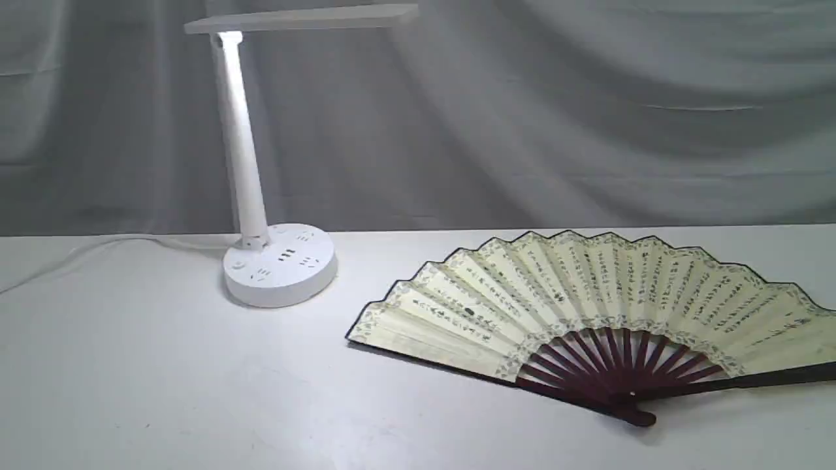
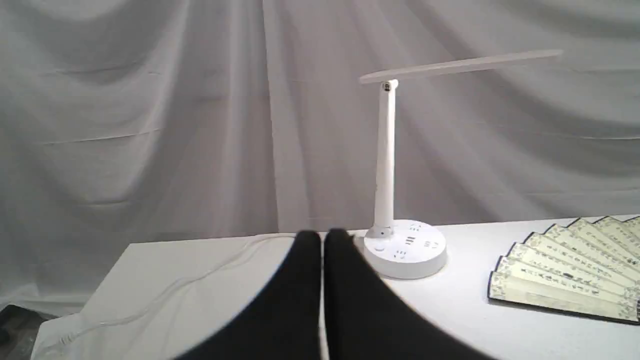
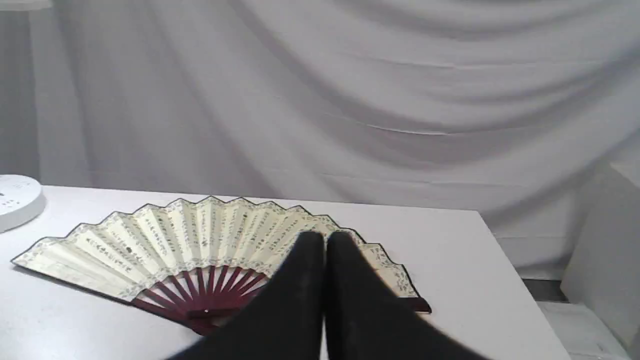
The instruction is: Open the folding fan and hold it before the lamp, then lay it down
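Black fingers of the left gripper (image 2: 322, 239) and the right gripper (image 3: 325, 239) fill the near edge of each wrist view. Each pair is pressed together with only a thin slit between, and neither grips anything. Beyond the right gripper's tips the folding fan (image 1: 588, 287) lies fully spread and flat on the white table (image 1: 130, 378). Its maroon ribs (image 1: 620, 365) meet at a pivot on the camera side in the exterior view, and its pleated cream leaf arcs toward the back. Columns of small black script run down the pleats, and a patterned band edges the leaf. The fan's right end runs off the edge of the exterior view. To its left and a little farther back, well apart from it, stands the lamp (image 1: 241, 150) on its round white base (image 1: 279, 264), which carries sockets and buttons. The slim stem rises to a flat bar head (image 1: 307, 18), and the top of the stem glows bright beneath it. A white cord (image 1: 98, 245) trails from the base toward the left. Behind everything hangs a grey, creased curtain (image 1: 588, 117).
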Tool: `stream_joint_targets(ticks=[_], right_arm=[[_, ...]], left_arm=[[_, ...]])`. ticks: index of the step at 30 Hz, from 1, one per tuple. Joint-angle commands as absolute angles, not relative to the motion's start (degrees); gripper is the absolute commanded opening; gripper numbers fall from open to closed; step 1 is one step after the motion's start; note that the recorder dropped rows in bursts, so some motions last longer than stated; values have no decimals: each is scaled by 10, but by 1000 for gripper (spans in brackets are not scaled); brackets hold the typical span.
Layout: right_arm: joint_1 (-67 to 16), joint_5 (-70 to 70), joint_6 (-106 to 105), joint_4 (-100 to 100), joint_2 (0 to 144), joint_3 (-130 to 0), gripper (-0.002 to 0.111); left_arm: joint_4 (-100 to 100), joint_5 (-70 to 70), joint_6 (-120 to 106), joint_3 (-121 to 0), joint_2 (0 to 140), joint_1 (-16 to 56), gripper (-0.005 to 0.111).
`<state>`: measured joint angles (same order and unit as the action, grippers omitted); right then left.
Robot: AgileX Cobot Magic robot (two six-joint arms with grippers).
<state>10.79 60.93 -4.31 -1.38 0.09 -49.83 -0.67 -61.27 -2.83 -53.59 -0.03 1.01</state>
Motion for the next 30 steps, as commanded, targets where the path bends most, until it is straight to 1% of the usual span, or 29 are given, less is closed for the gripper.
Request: stream_joint_targets(ticks=[1,7,12,17,30], right_arm=[[86,609,-45,-30,0,-494,0],[86,602,-45,-30,0,-494,0],[86,570,-46,-26,0,-482,0],[86,488,-40,-13,0,-413,0],[86,283,-40,-4,0,-213,0]], left_arm=[[-6,-611,-32,-525,0,13,0],[0,-549,-30,-484,0,13,0],[10,-487,-30,-417,0,13,0],[15,-460,-30,-355,0,13,0],[11,-257,-30,-223,0,13,0]])
